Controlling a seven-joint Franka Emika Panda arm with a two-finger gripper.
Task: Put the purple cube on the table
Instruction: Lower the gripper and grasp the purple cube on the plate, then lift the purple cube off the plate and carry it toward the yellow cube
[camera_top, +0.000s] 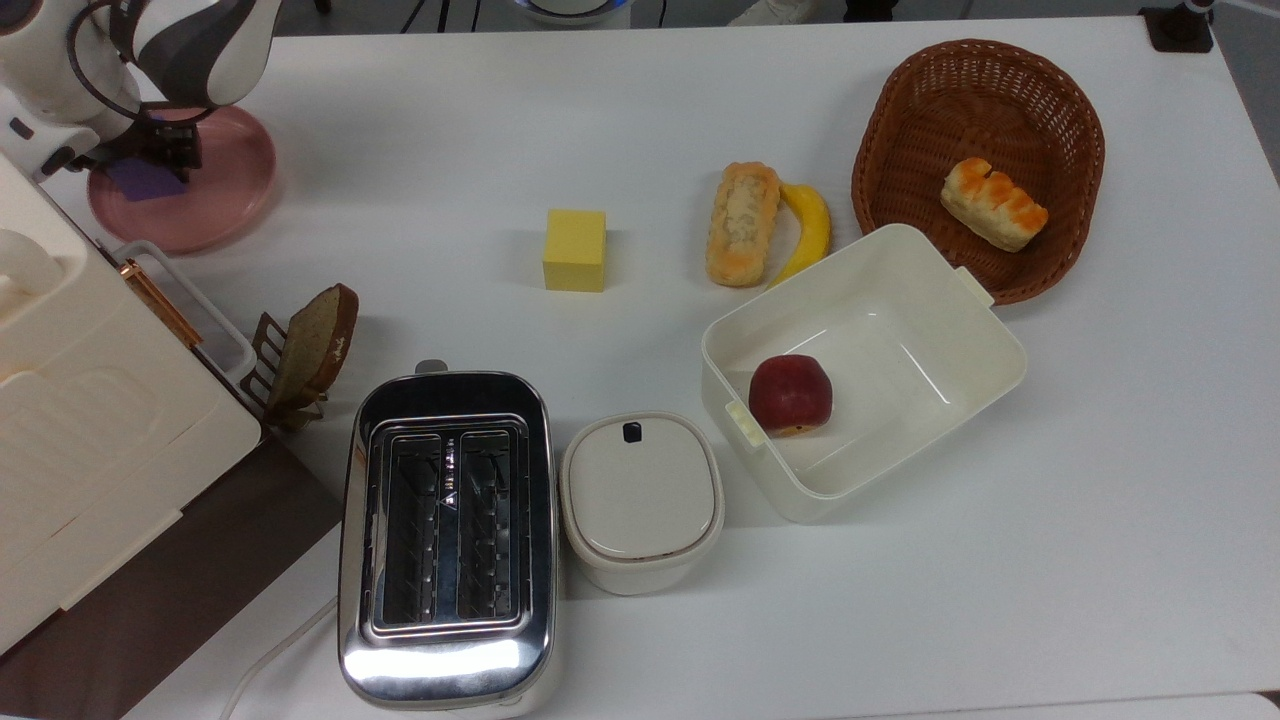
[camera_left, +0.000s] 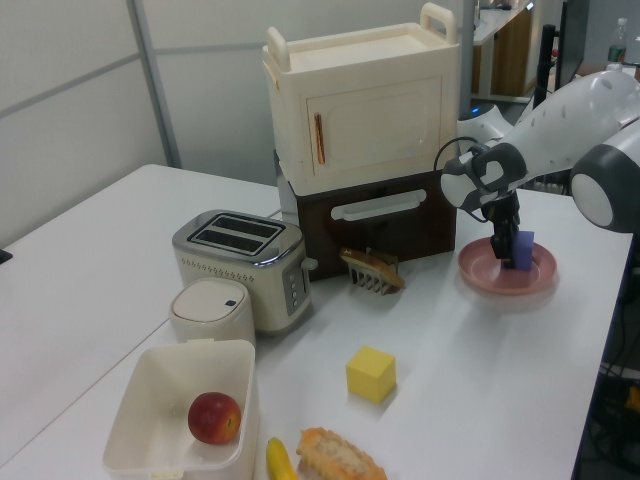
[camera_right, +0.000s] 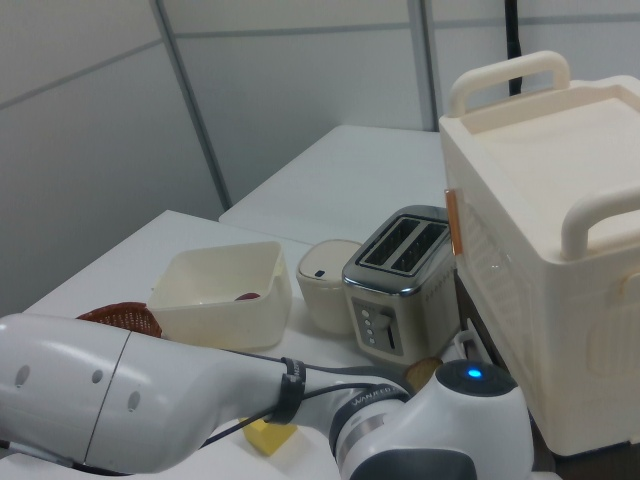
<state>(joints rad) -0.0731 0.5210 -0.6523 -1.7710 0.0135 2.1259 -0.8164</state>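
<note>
- Purple cube (camera_top: 137, 179) sits on the round pink plate (camera_top: 225, 195), which lies near the tabletop (camera_top: 640, 120) corner at the top view's upper left. In the left view the cube (camera_left: 524, 247) stands upright on the plate (camera_left: 480, 270), toward the plate's far side.
- Gripper (camera_top: 168, 152) is down over the plate with its fingers around the cube. In the left view the gripper (camera_left: 511, 250) covers the cube's near-left side. Cannot tell whether the fingers are apart or clamped on the cube: the arm's wrist hides the contact.
- White arm (camera_left: 580, 110) reaches in from the left view's right edge, wrist pointing down at the plate.
- Yellow cube (camera_top: 575, 249) rests on bare tabletop near the middle, well apart from the plate.
- Long bread roll (camera_top: 743, 222) and banana (camera_top: 808, 230) lie side by side, touching, between the yellow cube and the brown wicker basket (camera_top: 920, 110); the basket holds a glazed bun (camera_top: 993, 203).
- Open white container (camera_top: 930, 330) holds a red apple (camera_top: 790, 394).
- Chrome toaster (camera_top: 448, 540) and small lidded white pot (camera_top: 642, 500) stand side by side near the top view's bottom edge.
- Bread slice in a small rack (camera_top: 310, 350) stands beside the cream cabinet (camera_top: 90, 420) on its brown base.
</note>
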